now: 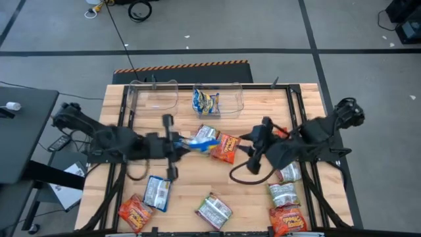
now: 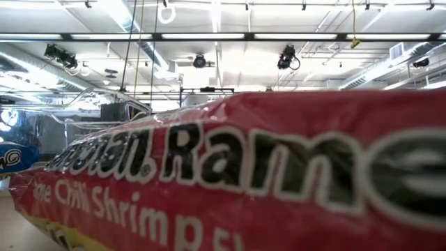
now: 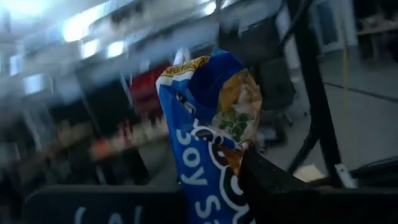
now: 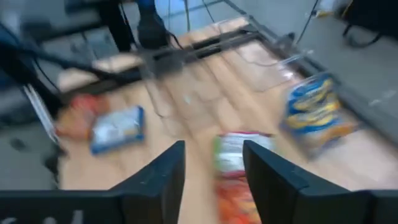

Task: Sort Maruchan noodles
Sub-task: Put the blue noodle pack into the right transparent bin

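Observation:
My left gripper (image 1: 184,146) hangs over the table's middle, shut on a blue-and-yellow noodle packet (image 1: 204,141) (image 3: 208,118). My right gripper (image 1: 263,128) (image 4: 214,168) stands open above the table right of centre, nothing between its fingers. Below and ahead of it lie a green-and-white packet (image 1: 207,133) (image 4: 233,149) and an orange packet (image 1: 225,149) flat on the wood. One blue-and-yellow packet (image 1: 206,102) (image 4: 314,112) sits in a clear bin (image 1: 230,99). A red packet (image 2: 265,174) fills the low view. My left gripper pinches the blue packet's near end (image 3: 217,186) between its two fingers; one finger (image 3: 267,186) shows in front of it. The fingers come about level from the table's left. The packet sticks out past them, crumpled, lifted clear of the table.
A second clear bin (image 1: 154,97) stands at the far left of the board. Loose packets lie near the front edge: blue-white (image 1: 156,192), orange (image 1: 135,210), green-white (image 1: 214,210) (image 1: 284,194), orange (image 1: 287,220). Another packet (image 1: 289,172) lies under my right arm.

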Controlling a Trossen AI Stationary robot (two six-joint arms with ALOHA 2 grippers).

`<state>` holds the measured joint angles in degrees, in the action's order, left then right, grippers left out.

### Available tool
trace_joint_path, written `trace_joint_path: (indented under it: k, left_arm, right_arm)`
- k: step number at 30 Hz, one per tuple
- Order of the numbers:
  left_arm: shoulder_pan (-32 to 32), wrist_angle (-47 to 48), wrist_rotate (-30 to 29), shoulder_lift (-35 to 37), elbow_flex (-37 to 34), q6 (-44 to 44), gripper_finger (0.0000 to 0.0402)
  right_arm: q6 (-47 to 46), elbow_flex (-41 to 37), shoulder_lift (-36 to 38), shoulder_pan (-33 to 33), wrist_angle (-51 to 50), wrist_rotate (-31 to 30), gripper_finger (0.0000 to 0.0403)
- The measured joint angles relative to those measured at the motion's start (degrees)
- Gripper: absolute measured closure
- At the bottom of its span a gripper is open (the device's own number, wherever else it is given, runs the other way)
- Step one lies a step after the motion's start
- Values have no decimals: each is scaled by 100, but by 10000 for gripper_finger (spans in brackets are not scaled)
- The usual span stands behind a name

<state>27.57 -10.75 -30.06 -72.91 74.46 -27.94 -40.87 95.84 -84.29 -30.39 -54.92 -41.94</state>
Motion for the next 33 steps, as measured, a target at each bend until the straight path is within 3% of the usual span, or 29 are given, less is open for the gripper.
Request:
trace_joint_path:
  k: [5, 7, 10, 16, 22, 27, 33]
  left_arm:
    - [-32, 173, 243, 55, -13, -1866, 336]
    - [-42, 358, 160, 54, -15, -2138, 336]
    - [-38, 507, 118, -63, -12, -2482, 339]
    - [1, 480, -9, -301, -9, -4583, 339]
    - [-231, 512, 45, -684, -22, -6625, 338]
    - [-360, 368, 210, -829, -22, -7140, 338]
    - [-400, 131, 258, -837, -20, -7182, 338]
  right_arm:
    - [46, -759, 39, 200, 2324, 883, 199]
    - [90, -790, 63, 274, 3041, 1253, 189]
    - [-79, -790, 316, 266, 3692, 1322, 179]
    - [-1667, -784, 928, 363, 3168, 1381, 176]
    - [-2850, -788, 1001, 951, 3087, 2782, 161]
    - [-3190, -788, 827, 1270, 3085, 3776, 140]
    - [-3116, -788, 695, 1438, 3397, 3956, 147]
